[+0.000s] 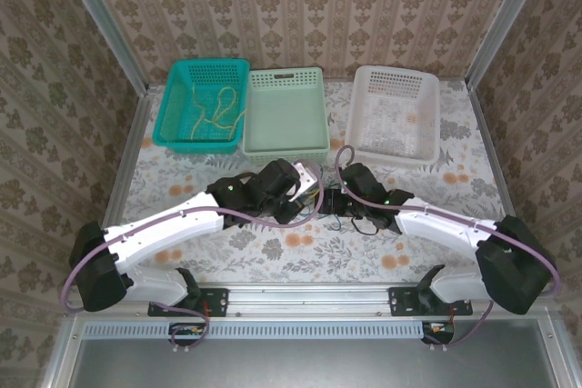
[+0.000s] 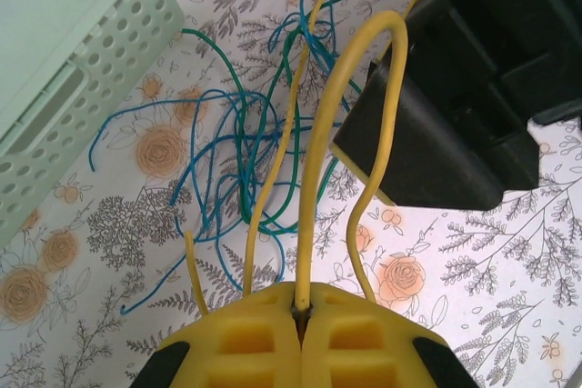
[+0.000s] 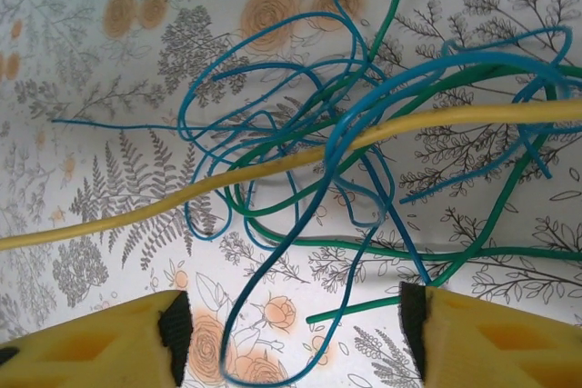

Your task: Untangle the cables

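A yellow cable (image 2: 318, 179) is clamped between the closed fingers of the left hand (image 2: 300, 315). The right hand (image 3: 296, 329) is held with its fingers apart above the blue and green cables (image 3: 291, 124), which are tangled on the flowered counter (image 2: 473, 297) and crossed by the yellow cable.

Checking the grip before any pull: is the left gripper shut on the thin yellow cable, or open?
Shut on it. The left gripper has its yellow fingers meeting, the thin yellow cable pinched in their seam.
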You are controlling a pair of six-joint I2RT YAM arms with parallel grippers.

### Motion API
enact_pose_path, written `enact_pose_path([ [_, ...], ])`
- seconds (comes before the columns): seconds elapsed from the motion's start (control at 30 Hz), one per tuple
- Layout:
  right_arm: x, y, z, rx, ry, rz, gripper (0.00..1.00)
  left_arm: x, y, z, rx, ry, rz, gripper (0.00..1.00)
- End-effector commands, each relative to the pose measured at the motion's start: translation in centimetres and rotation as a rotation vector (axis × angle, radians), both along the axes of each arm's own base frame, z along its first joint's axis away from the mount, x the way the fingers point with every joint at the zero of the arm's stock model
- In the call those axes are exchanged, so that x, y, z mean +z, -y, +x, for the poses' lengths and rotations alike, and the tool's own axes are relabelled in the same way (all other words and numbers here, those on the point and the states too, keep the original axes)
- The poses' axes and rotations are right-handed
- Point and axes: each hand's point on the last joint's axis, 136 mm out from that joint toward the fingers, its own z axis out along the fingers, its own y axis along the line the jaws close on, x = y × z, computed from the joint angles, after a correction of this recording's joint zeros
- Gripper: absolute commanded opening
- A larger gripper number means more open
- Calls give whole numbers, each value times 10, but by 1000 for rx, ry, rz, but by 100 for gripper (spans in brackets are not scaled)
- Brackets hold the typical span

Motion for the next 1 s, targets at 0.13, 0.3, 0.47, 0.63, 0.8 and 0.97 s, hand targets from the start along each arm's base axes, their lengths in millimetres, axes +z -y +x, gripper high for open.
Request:
enact_pose_path([
  [0.13,5,5,6,9,38,-74,10,33,-5,7,23,80,-44,0],
  [0.3,25,21,3,-10,94,-101,0,25,-34,16,105,57,14,0],
  [0.47,52,49,1,-67,158,-120,0,28,-53,17,138,74,47,0],
  [0.63,65,75,-4,-129,186,-138,0,33,-67,18,160,81,40,0],
  [0.8,72,87,-9,-170,214,-114,0,34,-74,14,160,80,34,0],
  [0.97,75,100,-12,-216,232,-117,0,33,-85,15,184,90,48,0],
])
